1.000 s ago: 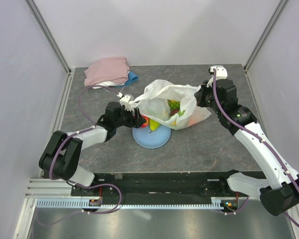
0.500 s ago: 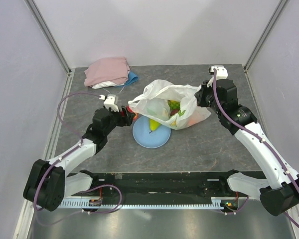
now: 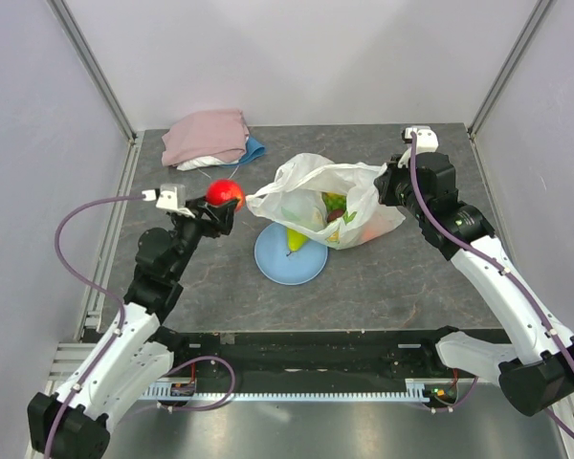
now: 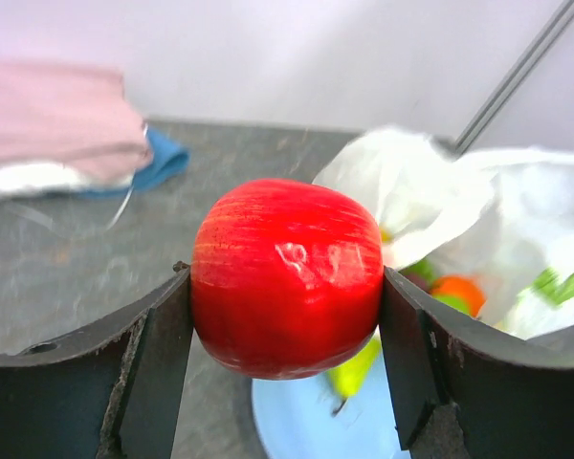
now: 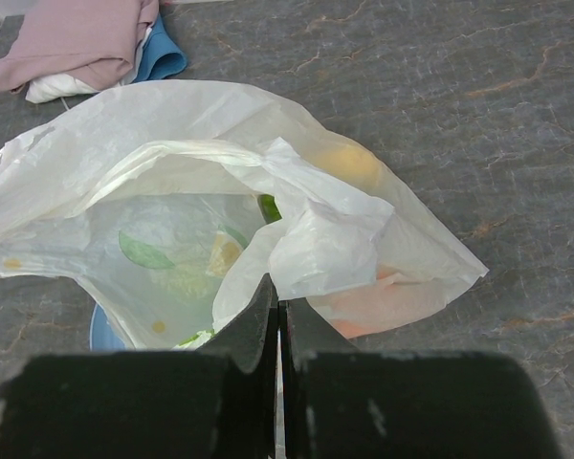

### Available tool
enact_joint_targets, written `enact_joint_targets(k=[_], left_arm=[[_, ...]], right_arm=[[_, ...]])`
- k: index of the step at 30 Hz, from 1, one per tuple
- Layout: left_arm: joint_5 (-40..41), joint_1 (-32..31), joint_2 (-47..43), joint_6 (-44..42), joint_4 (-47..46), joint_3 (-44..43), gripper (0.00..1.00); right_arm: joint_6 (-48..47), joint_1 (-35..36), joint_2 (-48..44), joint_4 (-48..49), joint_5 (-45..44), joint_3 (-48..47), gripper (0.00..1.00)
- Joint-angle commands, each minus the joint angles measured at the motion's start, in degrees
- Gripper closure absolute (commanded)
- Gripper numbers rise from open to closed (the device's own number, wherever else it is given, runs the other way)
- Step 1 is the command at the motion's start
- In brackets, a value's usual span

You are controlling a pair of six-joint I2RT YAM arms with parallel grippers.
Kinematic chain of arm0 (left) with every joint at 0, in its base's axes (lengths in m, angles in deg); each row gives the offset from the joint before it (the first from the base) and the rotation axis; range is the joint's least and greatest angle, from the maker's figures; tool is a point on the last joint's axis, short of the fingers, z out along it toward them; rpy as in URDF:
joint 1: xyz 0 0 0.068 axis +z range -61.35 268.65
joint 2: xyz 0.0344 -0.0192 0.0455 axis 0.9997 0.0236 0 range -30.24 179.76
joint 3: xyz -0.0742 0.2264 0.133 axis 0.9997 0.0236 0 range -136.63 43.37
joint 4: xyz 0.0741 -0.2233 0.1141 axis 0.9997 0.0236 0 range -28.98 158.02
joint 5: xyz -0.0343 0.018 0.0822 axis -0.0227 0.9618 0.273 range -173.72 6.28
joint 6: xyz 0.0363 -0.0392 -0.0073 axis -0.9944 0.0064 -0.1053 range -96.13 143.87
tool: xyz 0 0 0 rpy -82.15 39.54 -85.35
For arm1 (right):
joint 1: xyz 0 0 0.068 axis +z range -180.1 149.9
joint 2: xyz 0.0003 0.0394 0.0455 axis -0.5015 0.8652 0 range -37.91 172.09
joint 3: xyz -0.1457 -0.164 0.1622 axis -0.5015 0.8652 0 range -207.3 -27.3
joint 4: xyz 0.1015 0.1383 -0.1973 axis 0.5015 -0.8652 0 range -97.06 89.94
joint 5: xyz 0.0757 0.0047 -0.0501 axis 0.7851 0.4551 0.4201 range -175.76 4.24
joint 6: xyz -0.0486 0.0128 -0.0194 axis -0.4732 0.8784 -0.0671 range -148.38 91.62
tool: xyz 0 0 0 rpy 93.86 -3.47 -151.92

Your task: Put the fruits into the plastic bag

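Jaws of the left arm grasp the red apple squarely across its middle, one on each flank. Within the last second we have drawn them back from the light-blue plate, where they stood at the bag's mouth, and raised them. The apple now hangs above the counter, with the plate below and ahead of these jaws and the plastic bag ahead to their right. The right jaws have not moved: they remain clenched on a fold of the bag's rim, holding its mouth open towards the left jaws. A yellow-green pear is left on the plate. We judge the pick complete; what remains for this fruit is the carry into the open mouth, and then the pear.
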Motion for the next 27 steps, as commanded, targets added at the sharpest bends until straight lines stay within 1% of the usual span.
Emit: enact_joint_targets(k=[1, 3, 5, 6, 7, 8, 9, 11, 12, 15, 17, 20, 24, 27], left_arm=[[-4.8, -0.2, 0.2, -2.3, -1.2, -9.0, 0.26], [-8.5, -0.9, 1.3, -2.9, -2.6, -11.2, 0.26], [-11.3, -1.8, 3.1, -3.3, -3.3, -15.3, 0.26], [-14.5, -3.4, 4.2, -3.6, -3.2, -17.0, 0.26], [-15.5, -4.8, 7.0, -3.9, -2.9, -20.0, 0.26], [-16.0, -6.6, 8.2, -5.6, -2.7, -21.4, 0.26], [-14.9, -11.6, 9.7, -7.2, -2.4, -22.3, 0.26], [-13.2, -16.9, 14.3, -12.5, -1.3, -25.7, 0.26], [-12.6, -20.6, 16.0, -13.6, 0.4, -26.8, 0.26], [-13.6, -23.8, 22.9, -13.2, 2.3, -30.2, 0.26], [-13.2, -24.3, 27.5, -11.7, 3.3, -32.0, 0.26], [-11.9, -24.4, 31.6, -11.5, 3.6, -33.3, 0.26], [-8.0, -24.4, 39.2, -11.8, 4.1, -35.3, 0.26], [-4.7, -24.4, 44.1, -11.6, 6.5, -38.9, 0.26]], right_arm=[[0.2, -0.2, -0.8, 1.7, 1.1, -0.1, 1.0], [0.3, -0.2, -0.9, 1.8, 1.3, -0.1, 1.0], [0.5, -0.2, -0.9, 1.8, 1.6, -0.2, 1.0], [0.5, -0.2, -0.9, 1.8, 1.6, -0.1, 1.0], [0.6, -0.2, -0.9, 1.9, 1.7, -0.1, 1.0], [0.6, -0.2, -0.9, 1.9, 1.7, 0.0, 1.0], [0.5, -0.2, -0.9, 1.9, 1.8, 0.0, 1.0], [0.6, -0.3, -0.9, 1.9, 1.7, 0.0, 1.0], [0.6, -0.2, -0.9, 1.9, 1.6, 0.0, 1.0], [0.6, -0.2, -1.1, 1.8, 1.6, 0.1, 1.0], [0.6, -0.2, -1.6, 1.8, 1.6, 0.2, 1.0], [0.4, -0.3, -2.0, 1.8, 1.4, 0.5, 1.0], [0.5, -0.2, -2.2, 1.7, 1.5, 0.7, 1.0], [0.5, -0.2, -2.3, 1.7, 1.5, 0.8, 1.0]])
